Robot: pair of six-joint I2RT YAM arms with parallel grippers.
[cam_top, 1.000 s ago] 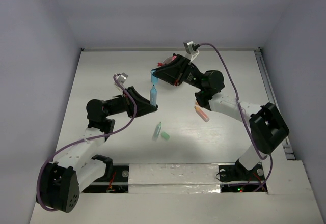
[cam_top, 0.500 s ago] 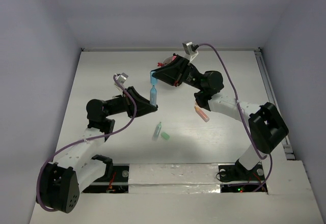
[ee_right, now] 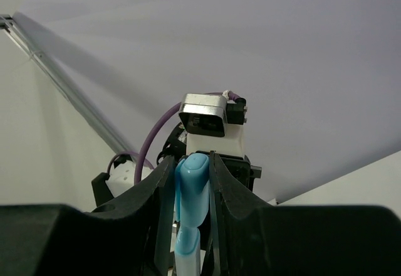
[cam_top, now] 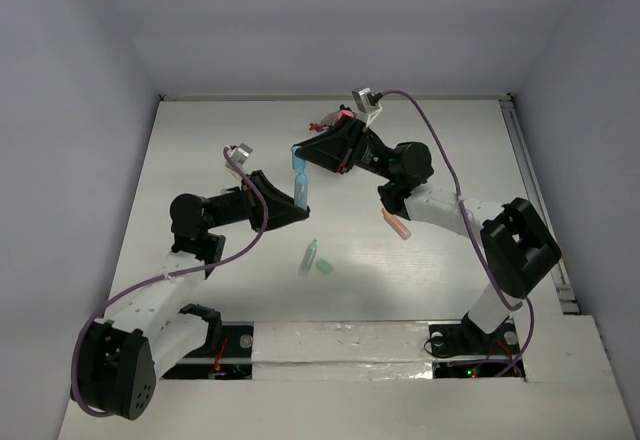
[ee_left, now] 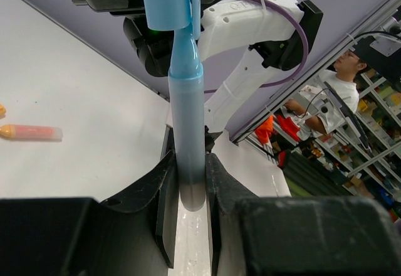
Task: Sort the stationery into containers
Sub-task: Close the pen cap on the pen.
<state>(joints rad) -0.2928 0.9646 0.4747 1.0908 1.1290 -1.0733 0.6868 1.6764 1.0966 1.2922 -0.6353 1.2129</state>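
A light-blue marker point(cam_top: 299, 188) runs up-down just above frame centre. A pink, orange-tipped marker point(cam_top: 398, 225) lies right of centre. A pale teal piece point(cam_top: 309, 257) and a green piece point(cam_top: 324, 267) lie side by side below centre.

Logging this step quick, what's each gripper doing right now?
Left gripper: closed on the blue marker, at its barrel.
Right gripper: closed on the same marker's cap end.

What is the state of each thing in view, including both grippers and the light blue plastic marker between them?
light blue plastic marker: upright, gripped at both ends.
left gripper: shut on the marker's body.
right gripper: shut on the marker's cap end.
pink-orange marker: lying flat on the table, free.
pale green marker: lying flat, free.
green stubby piece: lying flat beside it, free.
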